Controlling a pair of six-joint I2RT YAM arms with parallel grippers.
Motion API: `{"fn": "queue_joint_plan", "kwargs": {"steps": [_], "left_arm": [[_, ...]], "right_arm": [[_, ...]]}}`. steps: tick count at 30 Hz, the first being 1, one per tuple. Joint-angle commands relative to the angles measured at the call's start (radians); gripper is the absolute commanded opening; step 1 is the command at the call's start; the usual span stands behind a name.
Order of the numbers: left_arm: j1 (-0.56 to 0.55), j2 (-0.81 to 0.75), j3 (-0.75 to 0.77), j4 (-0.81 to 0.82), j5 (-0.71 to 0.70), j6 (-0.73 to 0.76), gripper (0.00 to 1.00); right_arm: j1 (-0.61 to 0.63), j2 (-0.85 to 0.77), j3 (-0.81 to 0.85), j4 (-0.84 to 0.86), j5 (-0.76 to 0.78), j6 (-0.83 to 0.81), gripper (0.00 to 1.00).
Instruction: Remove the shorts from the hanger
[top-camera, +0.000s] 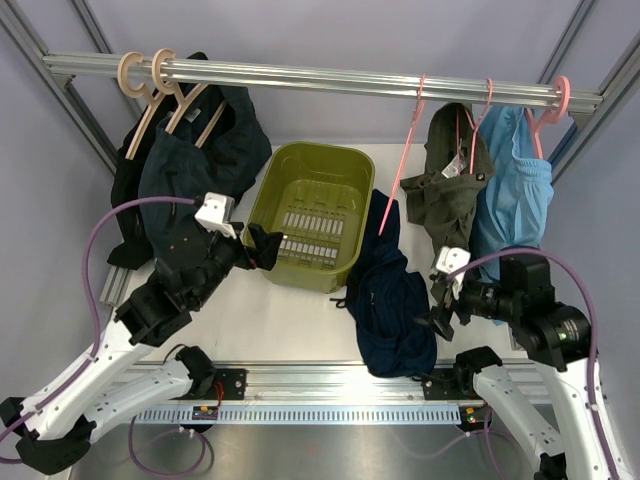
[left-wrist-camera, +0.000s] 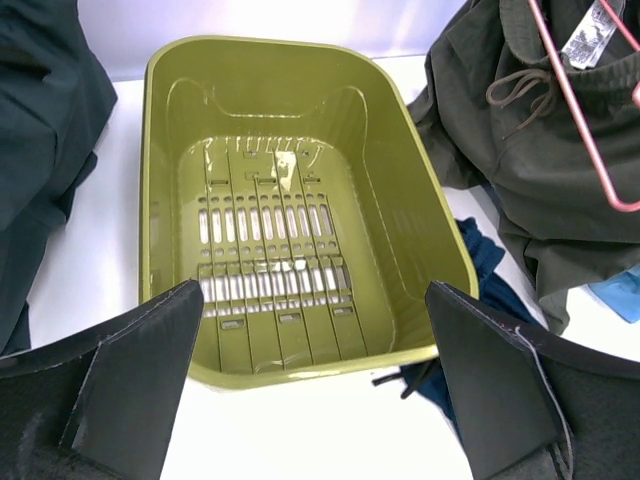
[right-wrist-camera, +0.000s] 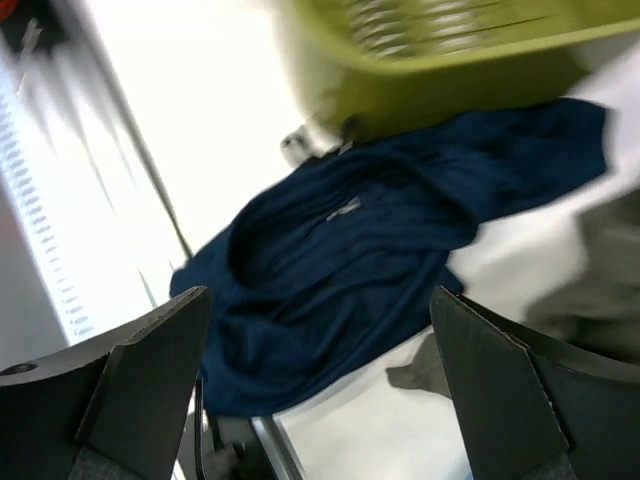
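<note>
Shorts (top-camera: 392, 300), one pair, lie beside one basket (top-camera: 315, 165).

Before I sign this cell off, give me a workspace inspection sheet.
Surface: white table.
Job's things: navy shorts heaped on the table beside the green basket; thin pink hanger on the aluminium rail, lower end at the shorts' top.
Clutter: basket holds nothing; olive-green garment, light blue garment, dark teal garments hanging.
Grippers: left gripper open, empty, facing the basket; right gripper open, empty, facing the shorts.
Cables: purple cable looped at each arm.
Surroundings: pale walls.
</note>
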Motion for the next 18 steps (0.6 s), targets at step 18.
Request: {"fn": "queue_joint_plan", "kwargs": {"steps": [18], "left_arm": [[0.001,-0.134,-0.113,-0.024,-0.019,-0.097,0.99]], "right_arm": [[0.203,0.481,-0.302,0.753,0.647,0.305,0.99]]}}
